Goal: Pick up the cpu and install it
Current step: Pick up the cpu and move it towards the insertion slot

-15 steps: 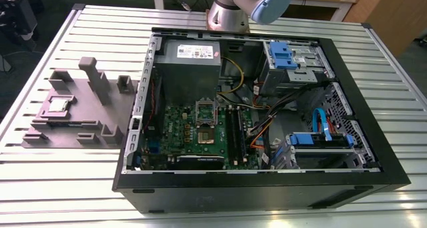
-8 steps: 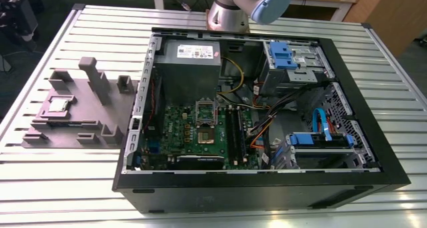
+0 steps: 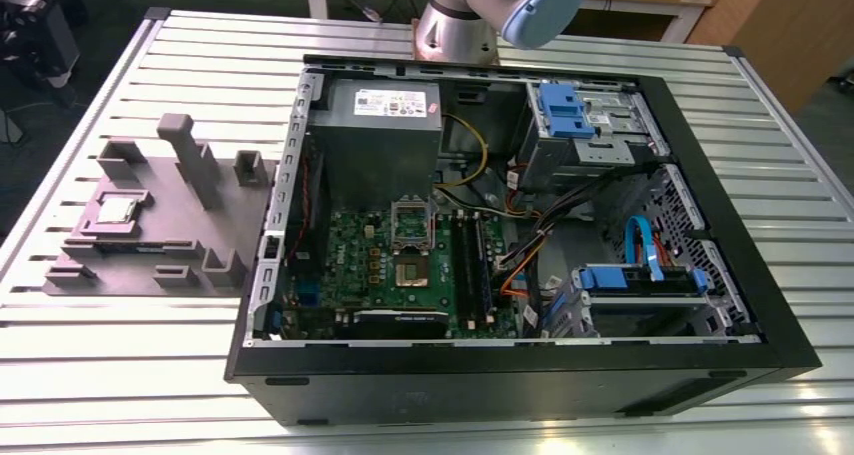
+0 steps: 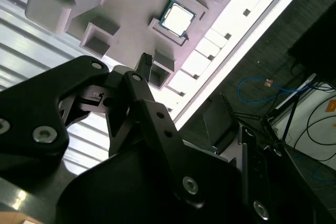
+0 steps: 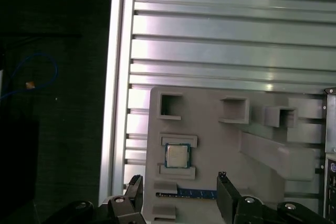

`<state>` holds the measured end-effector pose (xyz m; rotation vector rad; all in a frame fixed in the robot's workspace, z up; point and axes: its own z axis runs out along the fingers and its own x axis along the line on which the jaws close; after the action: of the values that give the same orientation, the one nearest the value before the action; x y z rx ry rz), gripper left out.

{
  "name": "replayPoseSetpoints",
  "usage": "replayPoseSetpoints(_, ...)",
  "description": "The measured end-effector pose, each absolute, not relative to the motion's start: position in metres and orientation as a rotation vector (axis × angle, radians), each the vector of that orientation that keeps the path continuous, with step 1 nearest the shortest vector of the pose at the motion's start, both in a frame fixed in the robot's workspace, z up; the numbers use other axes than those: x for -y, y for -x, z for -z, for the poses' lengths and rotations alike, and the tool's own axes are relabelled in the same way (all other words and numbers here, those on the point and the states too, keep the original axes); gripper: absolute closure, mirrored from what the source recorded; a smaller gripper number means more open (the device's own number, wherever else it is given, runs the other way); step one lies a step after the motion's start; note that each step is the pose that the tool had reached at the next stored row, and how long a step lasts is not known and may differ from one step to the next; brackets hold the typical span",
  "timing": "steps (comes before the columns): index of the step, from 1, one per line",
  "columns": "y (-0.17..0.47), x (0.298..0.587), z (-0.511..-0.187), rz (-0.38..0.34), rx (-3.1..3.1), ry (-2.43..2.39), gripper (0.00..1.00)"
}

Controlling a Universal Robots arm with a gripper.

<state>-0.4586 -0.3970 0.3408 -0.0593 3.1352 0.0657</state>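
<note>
The cpu [image 3: 118, 210] is a small silvery square lying flat in a recess of the grey fixture block [image 3: 160, 237], which rests on the slatted table at the exterior view's left, beside the computer case. Both wrist views look down on the cpu [image 5: 177, 156] [image 4: 177, 16]. My gripper [image 5: 179, 191] hovers above the fixture, open, its two black fingers [image 5: 224, 192] spread wide with nothing held. The chip lies just beyond the gap between them. Inside the case, the motherboard's socket [image 3: 404, 265] sits with its metal frame raised.
The open black computer case [image 3: 534, 375] takes up the middle of the table, with a power supply [image 3: 380, 110], blue drive bays [image 3: 574, 110] and loose cables [image 3: 534, 240]. The fixture has upright posts [image 3: 180, 140]. A memory stick [image 5: 194, 194] lies in a slot next to the cpu.
</note>
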Motion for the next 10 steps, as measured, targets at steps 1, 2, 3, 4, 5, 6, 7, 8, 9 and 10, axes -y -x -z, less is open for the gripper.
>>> replayPoseSetpoints(1, 0.4586, 0.3970, -0.3400, -0.066, -3.135, 0.059, 0.33)
replayPoseSetpoints(2, 0.4586, 0.3970, -0.3390, -0.066, -3.135, 0.059, 0.33)
replayPoseSetpoints(3, 0.4586, 0.3970, -0.3380, -0.066, -3.135, 0.059, 0.33)
replayPoseSetpoints(4, 0.4586, 0.3970, -0.3370, -0.066, -3.135, 0.059, 0.33)
replayPoseSetpoints(5, 0.4586, 0.3970, -0.3360, -0.066, -3.135, 0.059, 0.33)
replayPoseSetpoints(6, 0.4586, 0.3970, -0.3350, -0.066, -3.135, 0.059, 0.33)
replayPoseSetpoints(7, 0.4586, 0.3970, -0.3339, -0.066, -3.135, 0.059, 0.33)
replayPoseSetpoints(8, 0.4586, 0.3970, -0.3328, -0.066, -3.135, 0.059, 0.33)
replayPoseSetpoints(9, 0.4586, 0.3970, -0.3315, -0.066, -3.135, 0.059, 0.33)
replayPoseSetpoints(10, 0.4586, 0.3970, -0.3302, -0.066, -3.135, 0.059, 0.33)
